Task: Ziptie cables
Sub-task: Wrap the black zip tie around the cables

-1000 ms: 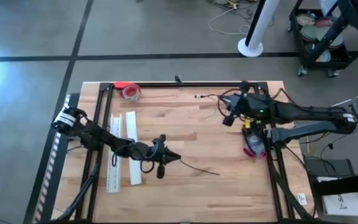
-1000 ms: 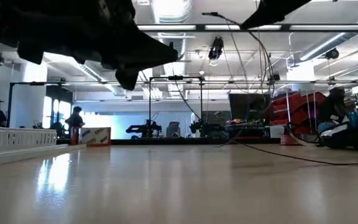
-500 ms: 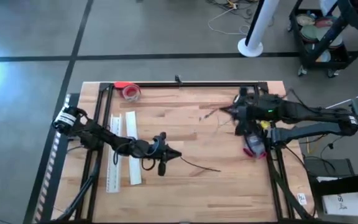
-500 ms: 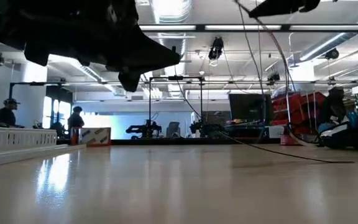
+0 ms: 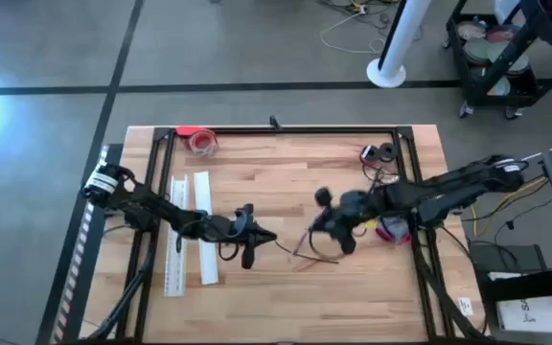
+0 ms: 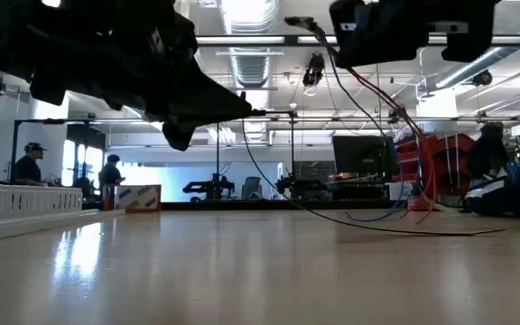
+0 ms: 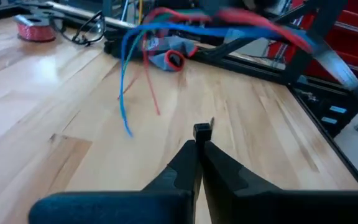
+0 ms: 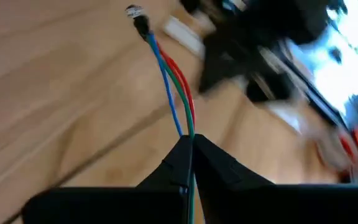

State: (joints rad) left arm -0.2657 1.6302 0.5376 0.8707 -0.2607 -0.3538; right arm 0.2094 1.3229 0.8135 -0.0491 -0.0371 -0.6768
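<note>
The cables [image 8: 179,93] are thin red, blue and green wires with a small connector [image 8: 135,18] at one end. My right gripper [image 8: 188,140] is shut on them over the middle of the table [image 5: 314,230]. A short way toward the table's left, my left gripper [image 5: 272,238] is shut on a thin black zip tie whose small square head [image 7: 202,130] shows at its fingertips. In the left wrist view the cables [image 7: 124,81] hang in front of that gripper. My left gripper pinches the zip tie between its two shut fingers just behind the head [image 7: 202,132]. The head pokes out past the fingertips. The thin strap [image 6: 269,181] runs down from the gripper to the tabletop. My right gripper pinches the wires together [image 8: 189,132] between its two fingers, some way back from the connector end. That end sticks out beyond the fingertips, clear of the table. The rest of the wires [image 6: 377,99] hang slack below the gripper down to the tabletop.
Two long white strips [image 5: 202,225] lie at the left, beside the left arm. A red tape roll [image 5: 202,142] sits at the far left. A red and grey item [image 5: 391,230] and small black parts [image 5: 381,153] lie by the right rail. Bare wood lies toward the near edge.
My right gripper has swung from the far right of the table toward the near left, ending close to my left gripper. It has carried the cables along, and they now trail below it.
</note>
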